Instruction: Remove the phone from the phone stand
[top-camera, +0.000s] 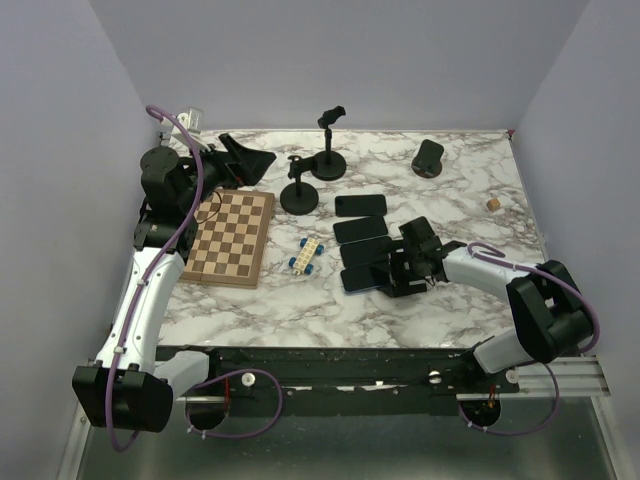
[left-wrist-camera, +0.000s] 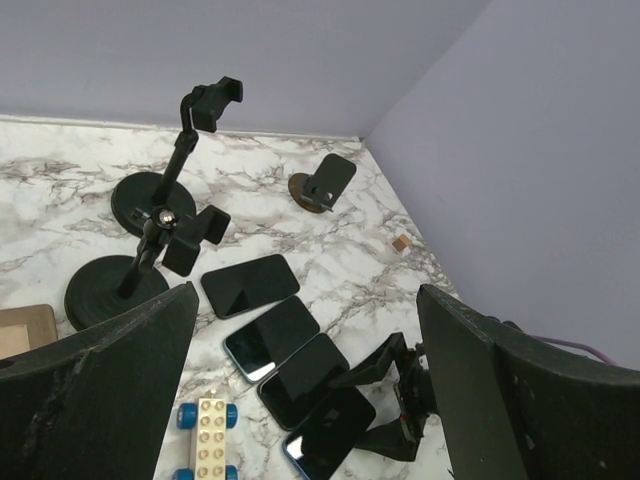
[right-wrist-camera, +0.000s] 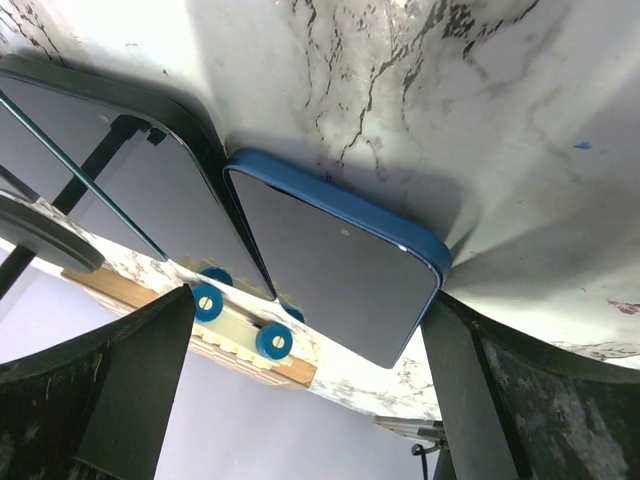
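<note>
A blue-cased phone (top-camera: 358, 278) lies flat on the marble table, the nearest of a row of several dark phones. It also shows in the right wrist view (right-wrist-camera: 330, 265) and the left wrist view (left-wrist-camera: 328, 432). My right gripper (top-camera: 385, 270) is low over the table, open, with its fingers either side of this phone's near end (right-wrist-camera: 310, 300). Two tall black clamp stands (top-camera: 300, 190) (top-camera: 328, 160) and a small stand on a brown base (top-camera: 430, 158) hold no phone that I can see. My left gripper (top-camera: 248, 160) is raised at the far left, open and empty (left-wrist-camera: 308, 295).
A wooden chessboard (top-camera: 232, 238) lies at the left. A small brick car with blue wheels (top-camera: 308, 256) sits between it and the phones. A small wooden cube (top-camera: 492, 204) is at the right. Purple walls close the back and sides.
</note>
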